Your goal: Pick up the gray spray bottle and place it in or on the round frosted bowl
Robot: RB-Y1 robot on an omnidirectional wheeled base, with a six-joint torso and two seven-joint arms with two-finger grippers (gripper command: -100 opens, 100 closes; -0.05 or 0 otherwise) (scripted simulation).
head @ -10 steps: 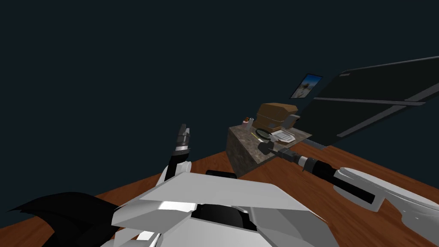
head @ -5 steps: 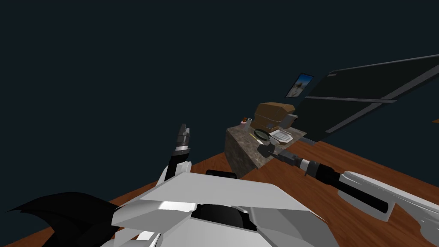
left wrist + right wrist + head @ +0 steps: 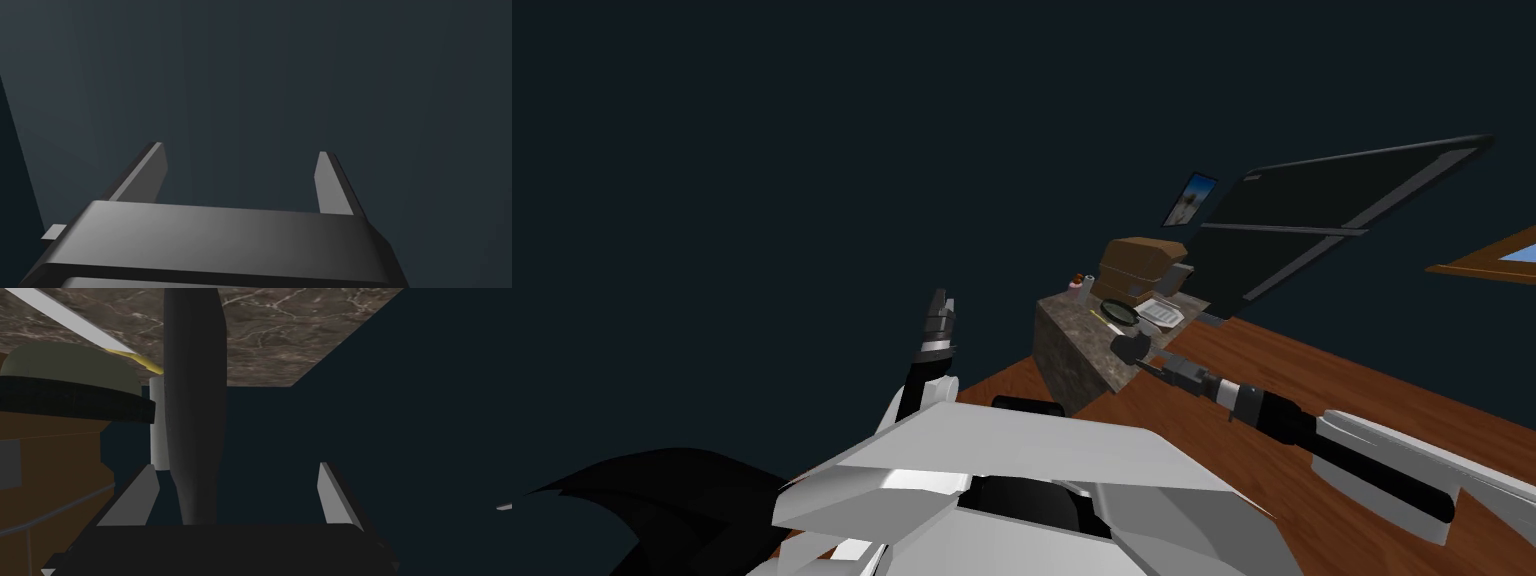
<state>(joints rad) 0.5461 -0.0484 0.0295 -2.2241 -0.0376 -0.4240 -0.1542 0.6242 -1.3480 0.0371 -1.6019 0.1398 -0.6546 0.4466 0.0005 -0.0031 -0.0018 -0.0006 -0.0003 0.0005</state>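
My right gripper (image 3: 237, 464) stands with fingers apart at the near edge of the marble counter (image 3: 1072, 350). A long dark grey shape that I take for the spray bottle (image 3: 195, 388) lies between them, unpressed. My body has turned this last second while the gripper kept to that edge, so the grasp looks unmade; the bowl (image 3: 1119, 311) waits on the counter just beyond, and my left gripper (image 3: 240, 147) idles with fingers spread, well apart from the counter.

Veined brown marble counter (image 3: 1077, 355), reddish-brown wood floor (image 3: 1332, 385), smooth matt dark grey spray bottle (image 3: 195, 388)
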